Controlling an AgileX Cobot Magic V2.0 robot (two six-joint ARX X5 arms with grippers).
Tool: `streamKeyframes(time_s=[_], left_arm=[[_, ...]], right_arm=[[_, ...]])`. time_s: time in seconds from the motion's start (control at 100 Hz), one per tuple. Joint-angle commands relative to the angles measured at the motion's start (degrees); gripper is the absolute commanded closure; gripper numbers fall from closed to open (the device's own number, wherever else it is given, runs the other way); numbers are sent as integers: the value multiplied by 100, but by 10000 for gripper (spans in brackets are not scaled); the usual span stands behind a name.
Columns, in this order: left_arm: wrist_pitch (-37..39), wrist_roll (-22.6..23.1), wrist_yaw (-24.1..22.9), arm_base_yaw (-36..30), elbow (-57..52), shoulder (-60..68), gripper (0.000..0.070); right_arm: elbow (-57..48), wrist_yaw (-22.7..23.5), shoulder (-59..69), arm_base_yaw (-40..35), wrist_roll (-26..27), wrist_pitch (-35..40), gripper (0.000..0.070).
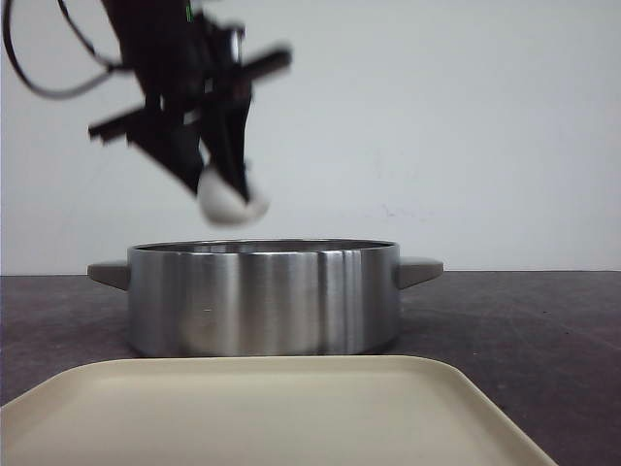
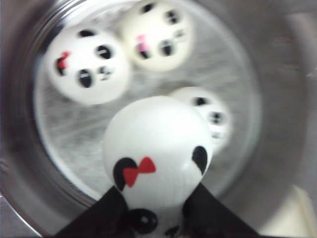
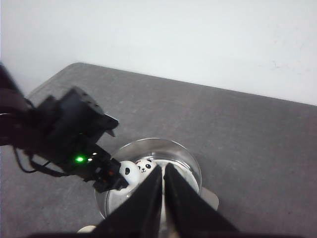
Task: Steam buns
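Observation:
My left gripper (image 1: pixel 231 189) hangs over the left part of a steel pot (image 1: pixel 262 301), shut on a white panda bun (image 1: pixel 223 206). In the left wrist view that bun (image 2: pixel 157 144), with a red bow by one ear, sits between the dark fingers (image 2: pixel 96 218). Three more buns lie on the pot floor below it: one (image 2: pixel 88 64), a second (image 2: pixel 157 33) and a third (image 2: pixel 212 116), partly hidden behind the held one. My right gripper (image 3: pixel 162 169) is shut on nothing, high above the pot (image 3: pixel 192 166), looking down on the left gripper (image 3: pixel 106 174).
A cream tray (image 1: pixel 262 408) lies at the front edge, just before the pot. The pot has a grey handle (image 1: pixel 419 271) on each side. Dark grey tabletop (image 1: pixel 524 330) stretches right of the pot, with a white wall behind.

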State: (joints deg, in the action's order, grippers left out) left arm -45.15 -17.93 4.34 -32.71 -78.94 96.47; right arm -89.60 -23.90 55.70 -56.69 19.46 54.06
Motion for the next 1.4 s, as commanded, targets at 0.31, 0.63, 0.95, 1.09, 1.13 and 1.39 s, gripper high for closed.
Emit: streamKeyframes(time_s=[0.31, 0.63, 0.95, 1.09, 1.13, 1.39], left_arm=[[57, -76, -44, 76, -136, 804, 360], [-162, -109, 15, 94, -138, 815, 35], [-13, -103, -636, -98, -146, -369, 102], [256, -118, -713, -343, -146, -1495, 391], [326, -114, -822, -437, -146, -1818, 490], [236, -116, -1878, -981, -85, -3620, 700]], right_arm=[[-105, -20, 42, -72, 393, 179, 700], [-105, -20, 42, -72, 461, 177, 700], [15, -726, 37, -74, 428, 385, 699], [317, -975, 26, -138, 411, 251, 693], [446, -1036, 26, -157, 389, 140, 693], [1722, -1095, 26, -376, 28, -1650, 693]])
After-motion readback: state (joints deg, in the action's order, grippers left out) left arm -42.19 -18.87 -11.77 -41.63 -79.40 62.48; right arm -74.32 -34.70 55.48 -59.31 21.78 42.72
